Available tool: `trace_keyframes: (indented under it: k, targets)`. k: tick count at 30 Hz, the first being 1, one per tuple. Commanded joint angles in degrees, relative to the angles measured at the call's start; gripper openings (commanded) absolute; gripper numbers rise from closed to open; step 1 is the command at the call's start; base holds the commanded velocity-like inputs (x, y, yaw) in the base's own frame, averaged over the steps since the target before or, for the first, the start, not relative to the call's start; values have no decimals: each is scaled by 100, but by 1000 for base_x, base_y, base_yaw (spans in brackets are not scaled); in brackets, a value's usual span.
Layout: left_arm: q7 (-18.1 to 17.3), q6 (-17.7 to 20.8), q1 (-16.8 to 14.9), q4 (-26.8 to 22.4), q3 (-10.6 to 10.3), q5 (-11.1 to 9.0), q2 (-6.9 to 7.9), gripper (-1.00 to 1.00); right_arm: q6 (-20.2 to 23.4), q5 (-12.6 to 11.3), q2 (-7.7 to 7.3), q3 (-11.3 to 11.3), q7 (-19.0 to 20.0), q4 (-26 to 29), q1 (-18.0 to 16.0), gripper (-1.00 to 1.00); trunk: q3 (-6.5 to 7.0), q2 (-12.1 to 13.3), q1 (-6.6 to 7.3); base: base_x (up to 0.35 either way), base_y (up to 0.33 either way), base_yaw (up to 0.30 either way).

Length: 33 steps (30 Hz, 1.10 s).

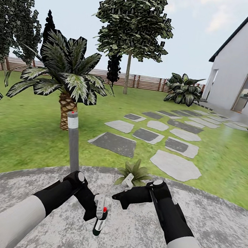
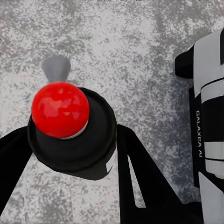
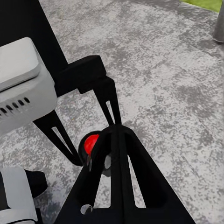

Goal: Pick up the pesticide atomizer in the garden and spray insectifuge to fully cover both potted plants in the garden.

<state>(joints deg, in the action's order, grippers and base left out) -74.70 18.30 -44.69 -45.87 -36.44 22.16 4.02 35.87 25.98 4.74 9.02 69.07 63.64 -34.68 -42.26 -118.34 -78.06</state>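
The pesticide atomizer (image 1: 98, 225) hangs over the grey paved patio (image 1: 211, 231), dark green body down, head with grey nozzle and red dot up. My left gripper (image 1: 96, 211) is shut on it just below the head. In the left wrist view its black fingers (image 2: 140, 172) flank the dark bottle (image 2: 77, 144) under the red dot. My right gripper (image 1: 117, 197) is shut and holds nothing, a little right of the atomizer with its tips pointing at it. A potted plant (image 1: 136, 172) with pointed green leaves sits at the patio's far edge, just beyond the right gripper.
A grey lamp post (image 1: 73, 142) stands at the patio edge beyond my left arm. A palm tree (image 1: 66, 106) grows on the lawn behind it. Stepping stones (image 1: 175, 164) lead to the white house (image 1: 242, 69). A wooden fence (image 1: 145, 82) closes the back.
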Motion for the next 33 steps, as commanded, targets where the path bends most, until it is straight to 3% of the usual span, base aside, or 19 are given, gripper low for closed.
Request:
trace_keyframes:
  k: [1,11,26,33]
  targets:
    - [-18,60,-4,-14,-12,8,3,-100,43,39,2,-5,36,8,-4,-100,-6,-3,1,0,0,0]
    - [-18,233,-277,-19,-12,8,-5,-100,43,39,2,-5,36,8,-4,-100,-6,-3,1,0,0,0]
    - [-23,245,-294,-19,-12,0,-15,-100,43,39,1,-5,36,8,-4,-100,-6,-3,1,0,0,0]
    - [-27,243,-294,-19,-12,-1,-256,-100,43,39,1,-5,30,8,-4,-100,-6,-3,1,0,0,0]
